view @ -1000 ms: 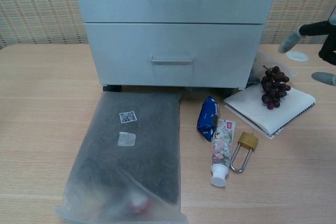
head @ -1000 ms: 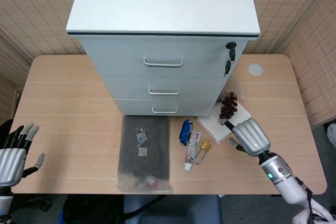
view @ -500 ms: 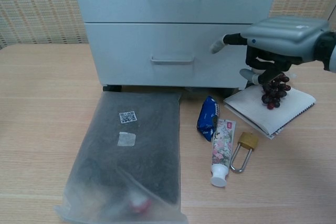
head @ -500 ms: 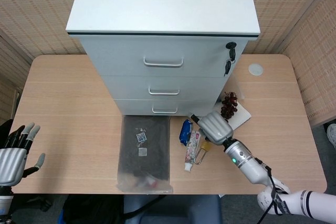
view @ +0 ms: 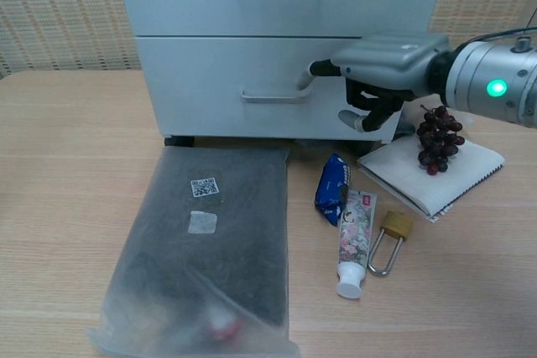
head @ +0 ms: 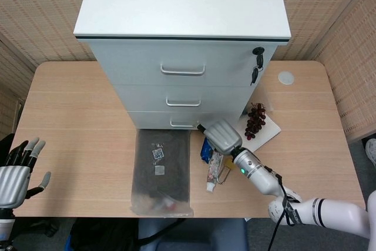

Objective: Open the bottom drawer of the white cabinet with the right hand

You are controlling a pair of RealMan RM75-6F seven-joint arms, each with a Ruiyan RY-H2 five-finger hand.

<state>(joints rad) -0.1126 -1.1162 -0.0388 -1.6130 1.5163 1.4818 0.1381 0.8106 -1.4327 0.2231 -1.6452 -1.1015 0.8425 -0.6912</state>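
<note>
1. My left hand (head: 16, 174) sits at the table's (head: 76, 121) near left corner, fingers spread, holding nothing; only the head view shows it.
2. Bare wood runs from it to the cabinet (head: 182, 4), which stands mid-table against the far side.
3. A grey bag (view: 205, 241) lies flat right in front of the cabinet, its far edge just short of the base, below the bottom drawer (view: 268, 90).
4. That drawer is shut, its face flush, with the handle (view: 274, 97) at its middle.
5. My right hand (view: 382, 69) is level with the drawer face, one fingertip (view: 305, 80) at the handle's right end; whether it touches, I cannot tell. It grasps nothing, and the other fingers curl below the palm.
6. Under my wrist sit a blue packet (view: 333, 188), a tube (view: 354, 241) and a padlock (view: 388, 241), close together.
7. Right of them, grapes (view: 438, 138) rest on a notebook (view: 436, 175) by the cabinet's right corner.
8. The head view alone gives the cabinet top, the keys (head: 257, 63) and a white disc (head: 285, 77) far right; the chest view alone shows the gap under the cabinet.
</note>
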